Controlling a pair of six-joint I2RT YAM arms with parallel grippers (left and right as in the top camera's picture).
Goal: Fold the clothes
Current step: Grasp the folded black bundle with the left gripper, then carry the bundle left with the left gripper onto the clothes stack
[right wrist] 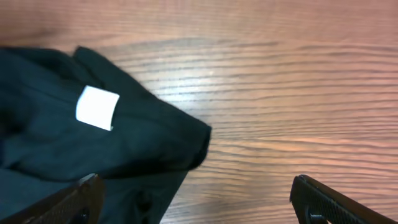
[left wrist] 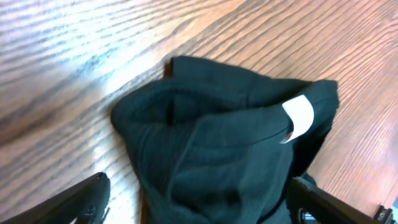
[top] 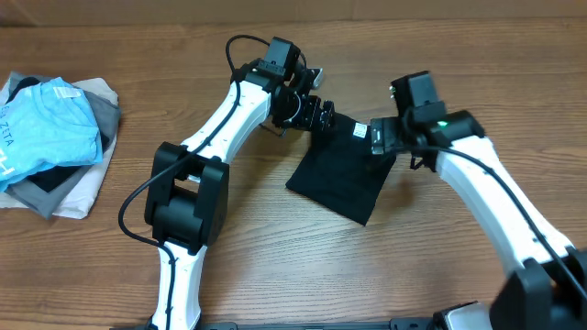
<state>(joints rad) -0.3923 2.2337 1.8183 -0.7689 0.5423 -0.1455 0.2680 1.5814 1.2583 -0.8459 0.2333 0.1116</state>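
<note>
Black short-sleeved garment of soft thin fabric lies folded into a compact, rough rectangle mid-table on the wood-grain table top. A white label shows near its far edge. Left gripper is at the garment's far-left corner, fingers spread wide, grasping nothing. Right gripper is at the far-right corner, likewise released. Light blue printed shirt, atop grey and white garments, sits well apart at the left edge.

The black clothes lie folded small, white tag up, under my left end effector and right end effector.
</note>
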